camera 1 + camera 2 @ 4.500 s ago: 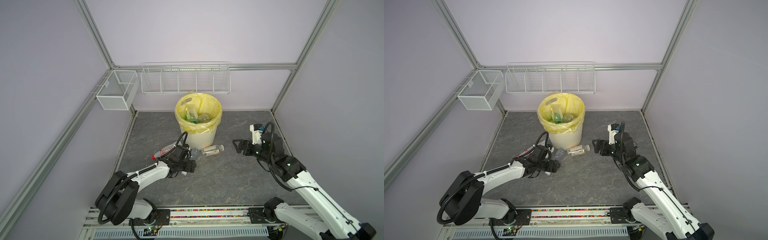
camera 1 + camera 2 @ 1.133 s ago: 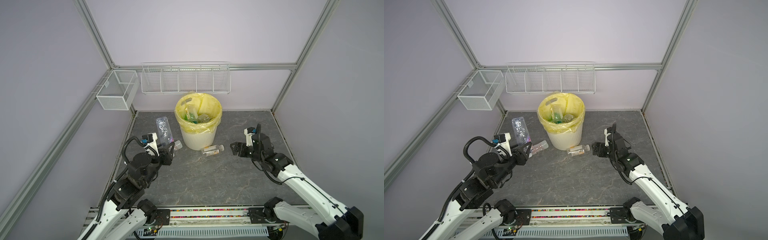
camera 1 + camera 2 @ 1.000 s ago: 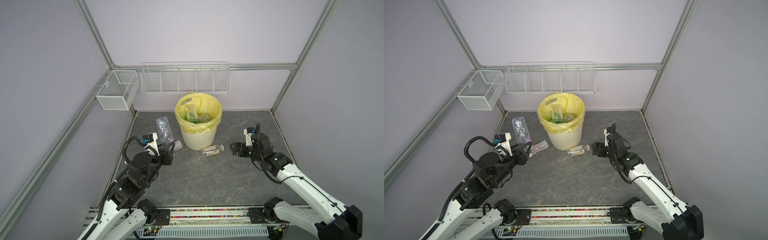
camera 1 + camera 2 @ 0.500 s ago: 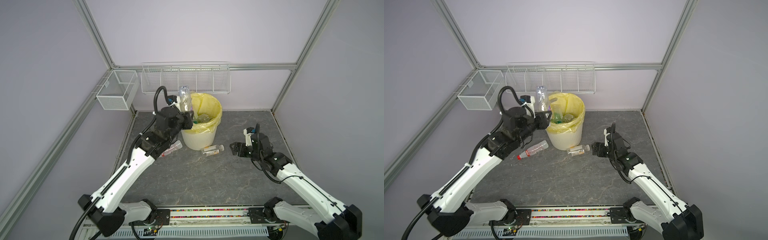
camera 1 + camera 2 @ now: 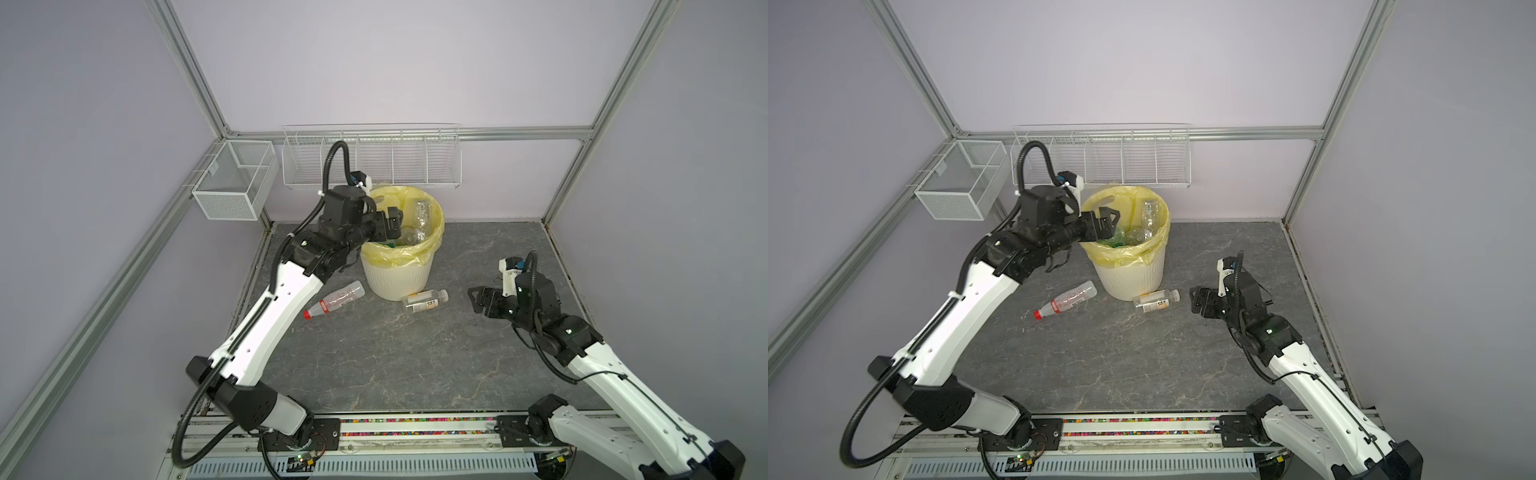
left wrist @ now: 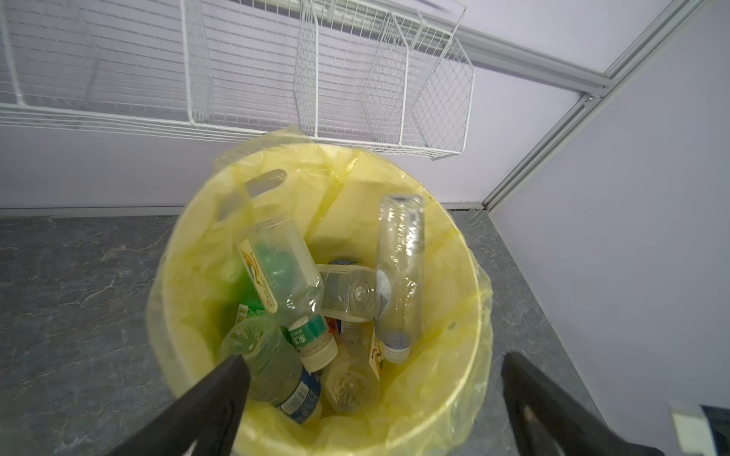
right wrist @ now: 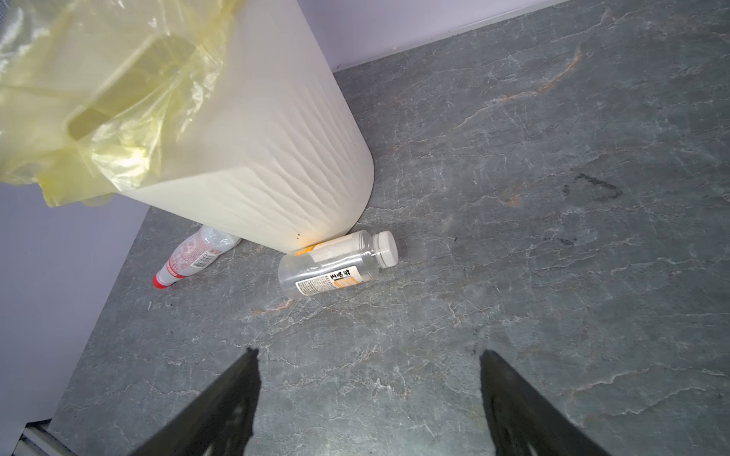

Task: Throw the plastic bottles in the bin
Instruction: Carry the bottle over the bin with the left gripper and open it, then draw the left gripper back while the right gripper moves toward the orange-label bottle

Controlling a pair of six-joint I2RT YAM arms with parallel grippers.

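The bin (image 5: 397,276) (image 5: 1128,279), cream and ribbed with a yellow bag, stands at the back of the floor. My left gripper (image 5: 390,223) (image 5: 1106,224) (image 6: 373,357) hangs open over its left rim, holding nothing. Inside lie several plastic bottles (image 6: 284,276), and a clear one (image 5: 420,216) (image 5: 1150,218) (image 6: 399,268) leans neck-down against the inner wall. On the floor by the bin's base lie a red-capped bottle (image 5: 336,299) (image 5: 1068,302) (image 7: 193,252) and a white-capped bottle (image 5: 426,300) (image 5: 1156,302) (image 7: 335,264). My right gripper (image 5: 476,300) (image 5: 1197,302) (image 7: 369,352) is open and empty, low, just right of the white-capped bottle.
A long white wire basket (image 5: 372,162) hangs on the back wall right behind the bin. A smaller mesh basket (image 5: 235,183) hangs on the left frame. Aluminium posts mark the corners, and the arms' rail (image 5: 415,432) runs along the front.
My left arm swung up from the floor's left side to the bin with a clear bottle, then opened. That bottle now lies in the bin. The right arm has hardly moved.
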